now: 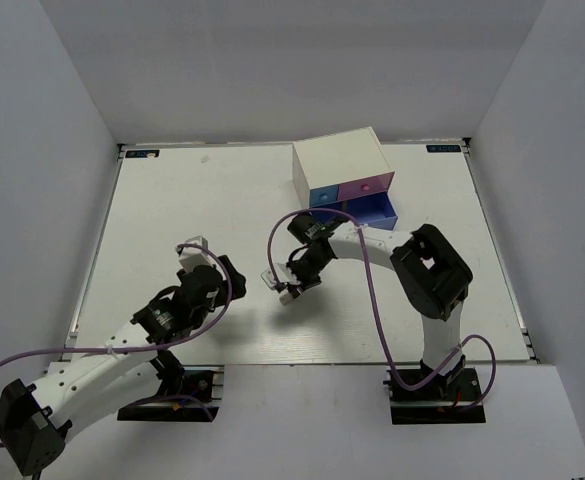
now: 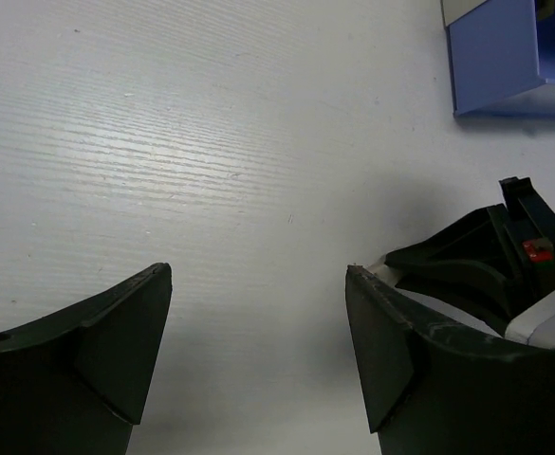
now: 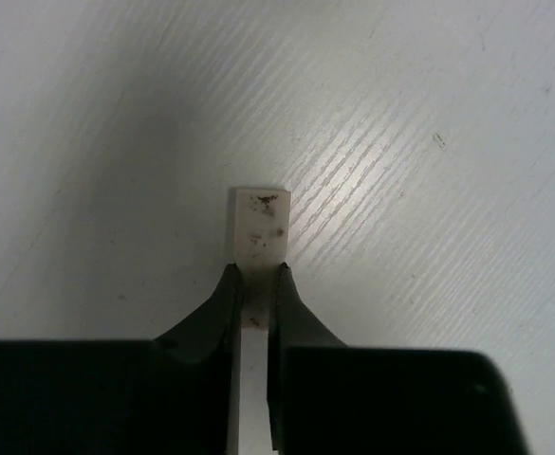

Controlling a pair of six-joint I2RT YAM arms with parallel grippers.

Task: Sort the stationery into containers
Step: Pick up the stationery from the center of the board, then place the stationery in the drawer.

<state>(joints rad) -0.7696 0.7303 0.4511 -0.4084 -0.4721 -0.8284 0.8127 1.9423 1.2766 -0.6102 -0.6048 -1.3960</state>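
My right gripper (image 3: 256, 275) is shut on a small pale tan eraser (image 3: 258, 223) with dark specks, and holds it over the white table. In the top view this gripper (image 1: 290, 290) is left of and in front of the white cabinet (image 1: 337, 160). The cabinet has a light blue drawer (image 1: 324, 196), a pink drawer (image 1: 368, 186) and a periwinkle drawer (image 1: 370, 213) that is pulled out. My left gripper (image 2: 258, 275) is open and empty above bare table; in the top view it (image 1: 194, 252) is left of the right gripper. The highlighters and the other erasers are out of view.
The periwinkle drawer (image 2: 495, 57) shows at the top right of the left wrist view. The right arm's wrist (image 2: 505, 270) is close beside the left gripper's right finger. White walls enclose the table (image 1: 202, 200).
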